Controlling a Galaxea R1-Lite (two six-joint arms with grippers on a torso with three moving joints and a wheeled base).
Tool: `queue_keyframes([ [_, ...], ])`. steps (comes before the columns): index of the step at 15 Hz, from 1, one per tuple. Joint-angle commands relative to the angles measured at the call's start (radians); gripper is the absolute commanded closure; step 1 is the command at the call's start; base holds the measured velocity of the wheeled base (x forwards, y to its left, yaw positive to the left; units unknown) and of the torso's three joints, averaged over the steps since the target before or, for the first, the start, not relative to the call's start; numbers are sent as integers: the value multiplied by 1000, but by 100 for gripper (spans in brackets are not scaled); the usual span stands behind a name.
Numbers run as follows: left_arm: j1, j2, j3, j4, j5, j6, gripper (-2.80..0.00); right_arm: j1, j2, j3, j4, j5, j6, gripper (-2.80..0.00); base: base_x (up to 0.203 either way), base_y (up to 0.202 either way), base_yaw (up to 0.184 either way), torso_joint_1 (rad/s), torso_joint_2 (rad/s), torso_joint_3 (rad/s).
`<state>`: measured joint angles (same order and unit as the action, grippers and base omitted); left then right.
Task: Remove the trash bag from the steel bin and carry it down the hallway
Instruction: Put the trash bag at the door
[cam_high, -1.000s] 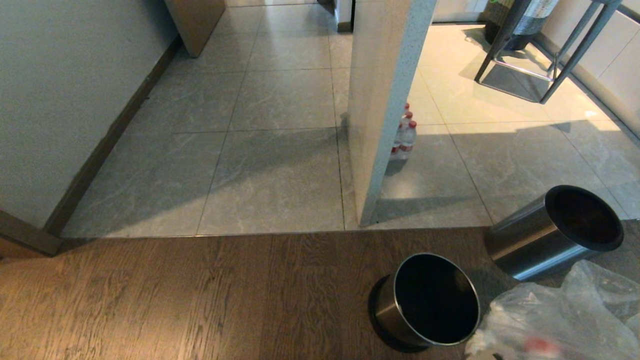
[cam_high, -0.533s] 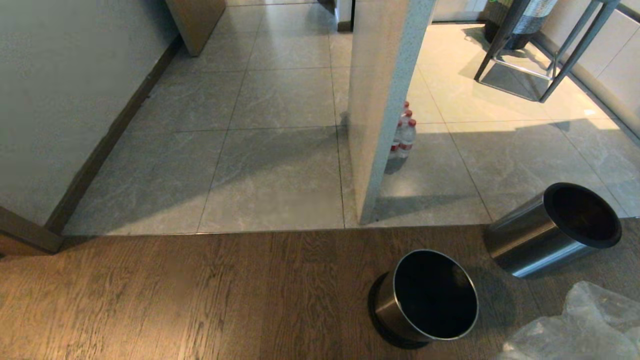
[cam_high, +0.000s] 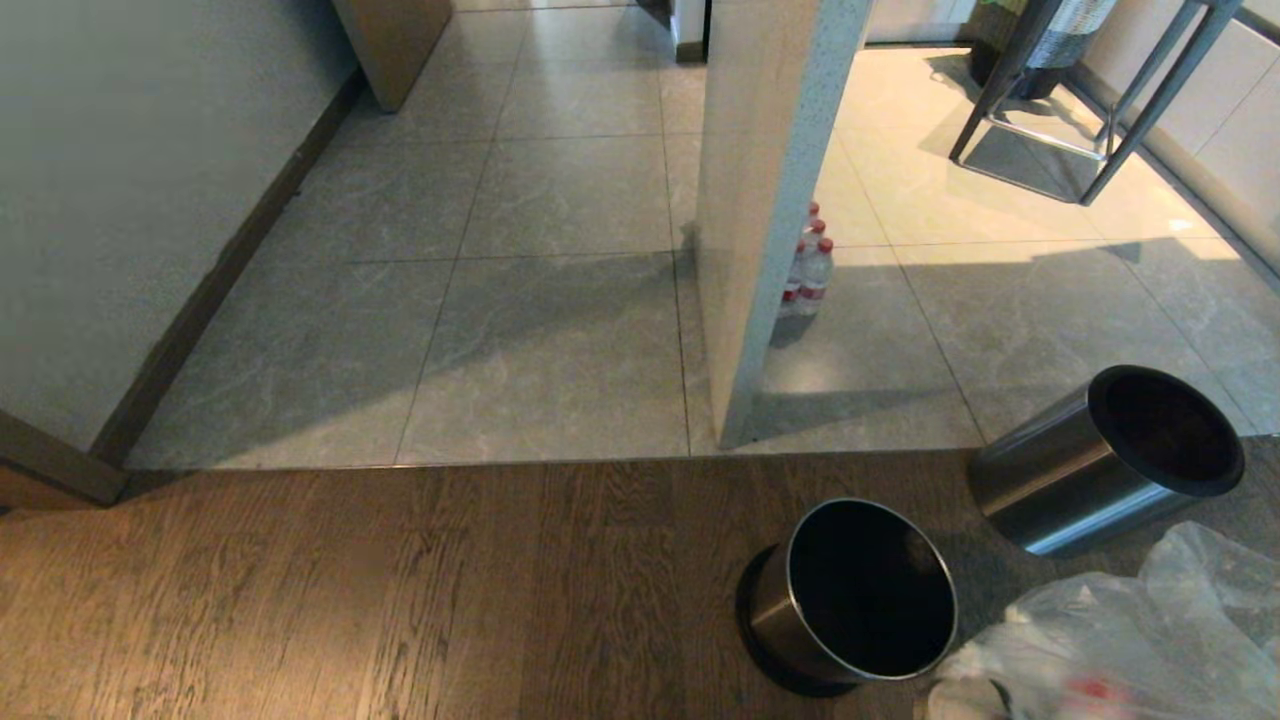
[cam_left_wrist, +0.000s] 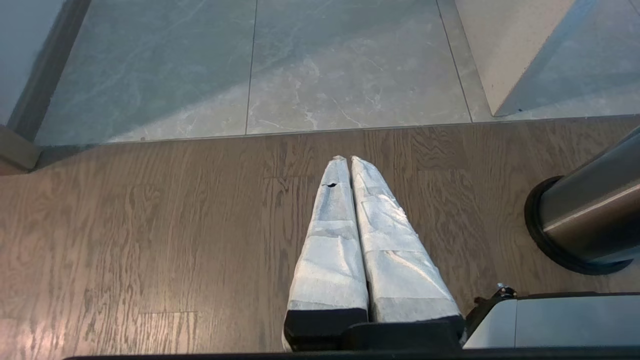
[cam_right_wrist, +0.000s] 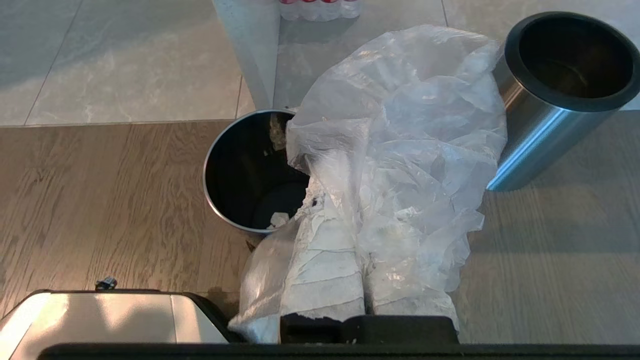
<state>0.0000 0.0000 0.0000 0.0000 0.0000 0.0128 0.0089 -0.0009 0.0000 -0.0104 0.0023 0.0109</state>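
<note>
I have the bag (cam_right_wrist: 400, 150) pinched in the right gripper (cam_right_wrist: 345, 210): its taped fingers are closed tight together with the clear plastic bunched over and around them, so the film drapes across the fingers and hides their tips. The bag is out of the bin (cam_right_wrist: 250, 170), hanging beside the bin's rim on the wood floor (cam_high: 350, 590), at the near right corner of my head view. Red litter shows through the film there. A second, black-rimmed bin (cam_high: 1110, 460) stands just beyond the bag, to the right.

The left gripper (cam_left_wrist: 348, 160) is closed on nothing, over bare wood, apart from the bag.

What matters for the carry, as I judge it: the hallway (cam_high: 540, 300) lies ahead and to my left, past the edge where wood meets tile, while the bag hangs low on my right. The partition wall (cam_high: 760, 220) stands between the hallway and the sunlit tiles, so I'd steer left of it. The open bin sits just left of the bag, and the trailing plastic could catch its rim.
</note>
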Motion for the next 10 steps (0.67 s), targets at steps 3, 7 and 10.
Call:
queue_keyframes([
  [3,0,0,0,-2,0,-2,0,0,2,2,0,1,0,0,0,33,-2,-1,1,1],
  [7,0,0,0,-2,-1,0,0,0,2,2,1,1,0,0,0,185,0,2,4,3],
  [10,0,0,0,-2,0,-1,0,0,2,2,0,1,0,0,0,185,5,2,2,2],
])
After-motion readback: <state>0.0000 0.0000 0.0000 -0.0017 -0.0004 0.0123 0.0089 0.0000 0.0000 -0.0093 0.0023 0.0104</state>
